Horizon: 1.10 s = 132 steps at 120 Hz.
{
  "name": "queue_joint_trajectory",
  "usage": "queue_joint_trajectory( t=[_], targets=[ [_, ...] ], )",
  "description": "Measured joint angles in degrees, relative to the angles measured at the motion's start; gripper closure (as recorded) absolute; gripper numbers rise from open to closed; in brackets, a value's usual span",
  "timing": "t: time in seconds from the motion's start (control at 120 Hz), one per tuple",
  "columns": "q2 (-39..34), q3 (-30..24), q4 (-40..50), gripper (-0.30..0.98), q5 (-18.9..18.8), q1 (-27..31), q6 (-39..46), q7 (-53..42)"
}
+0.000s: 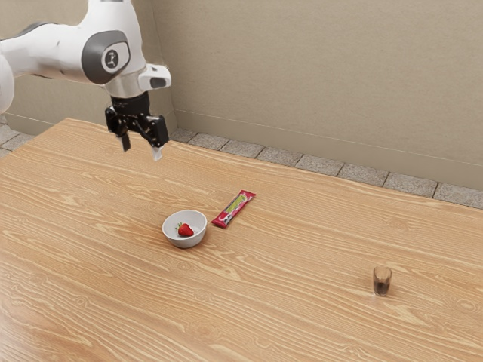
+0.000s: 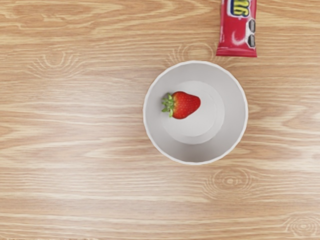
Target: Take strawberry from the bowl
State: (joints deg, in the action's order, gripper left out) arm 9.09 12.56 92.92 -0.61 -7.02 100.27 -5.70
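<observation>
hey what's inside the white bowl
The white bowl holds one strawberry, lying on its side, green leaves attached. The spot directly beneath the strawberry is covered, so I can't see what's there.

Looked bright and even — glared palely off the table point(image 1: 113, 302) at the exterior view's lower left, shone milkily beside the bowl point(image 2: 210, 125) in the wrist view — and dimmed to soft grey inside.

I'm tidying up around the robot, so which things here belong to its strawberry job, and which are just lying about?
Part of the job:
- strawberry, inside the bowl
- white bowl, holding it
- fingers, apart, to pick it

Just lying about:
- red-wrapped packet, beside the bowl
- small glass
</observation>
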Motion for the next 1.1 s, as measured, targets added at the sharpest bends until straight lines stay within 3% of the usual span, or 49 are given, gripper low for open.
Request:
queue_joint_trajectory(
  t=[0.158, 0.433, 0.833, 1.1],
  targets=[
    [-0.4, 0.3, 6.4, 0.02, 1.1, 0.0, 6.2, 6.8],
    [-0.1, 0.3, 13.8, 0.02, 2.3, -2.4, 13.4, 33.2],
    [7.0, 0.3, 14.3, 0.03, 4.4, -1.8, 21.4, 59.1],
    [11.0, 0.3, 13.4, 0.18, 5.1, -1.8, 23.5, 69.1]
  ],
)
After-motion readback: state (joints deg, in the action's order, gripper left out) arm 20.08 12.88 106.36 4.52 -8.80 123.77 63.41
